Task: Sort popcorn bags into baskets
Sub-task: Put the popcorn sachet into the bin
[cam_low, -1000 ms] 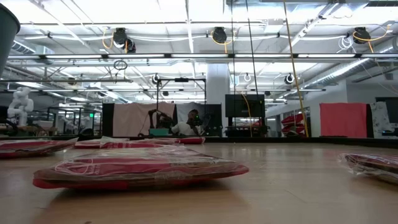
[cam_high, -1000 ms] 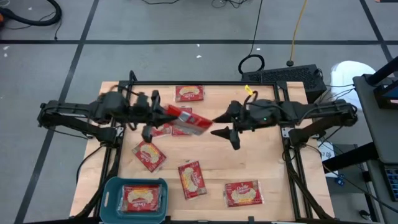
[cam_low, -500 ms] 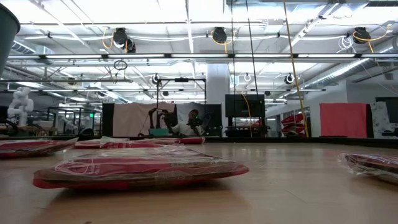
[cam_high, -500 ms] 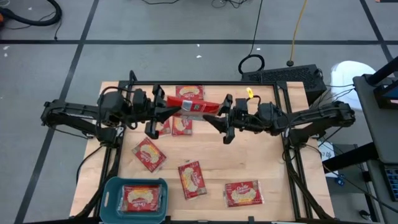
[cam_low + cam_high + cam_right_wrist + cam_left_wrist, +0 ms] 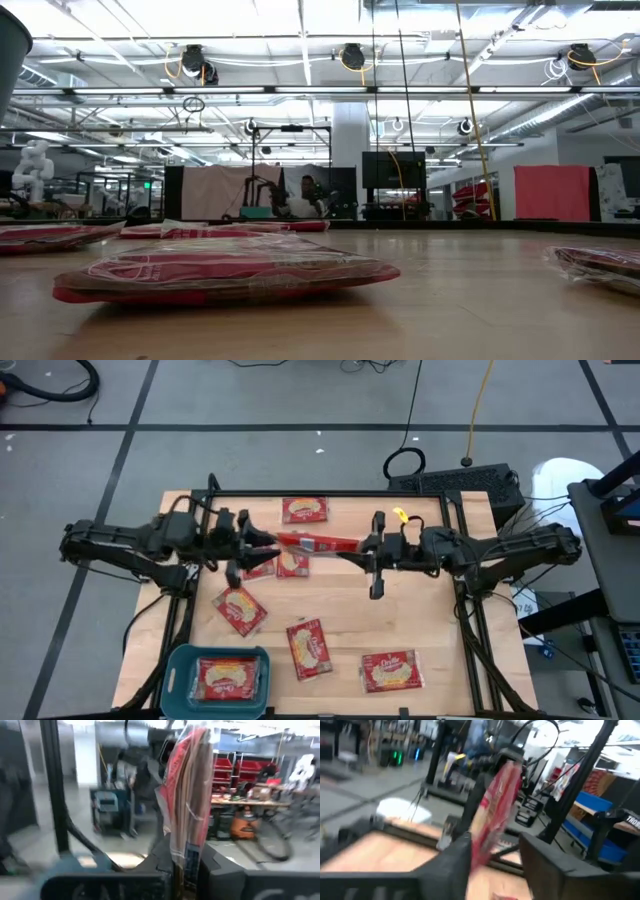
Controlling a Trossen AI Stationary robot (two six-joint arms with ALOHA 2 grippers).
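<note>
Left jaws [image 5: 262, 546] now parted, popcorn bag [image 5: 318, 542] pinched in right jaws [image 5: 362, 548]

You can find readable text here: the white lettering on the popcorn bags [image 5: 309, 649] reads "Orville", and a black arm part in the left wrist view carries white lettering too.

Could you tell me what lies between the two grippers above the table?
A red popcorn bag, edge-on in the high view, spans from the left gripper to the right gripper.

Bag [image 5: 318, 542] passed: right tool [image 5: 372, 544] clamped, left tool [image 5: 258, 541] released.
</note>
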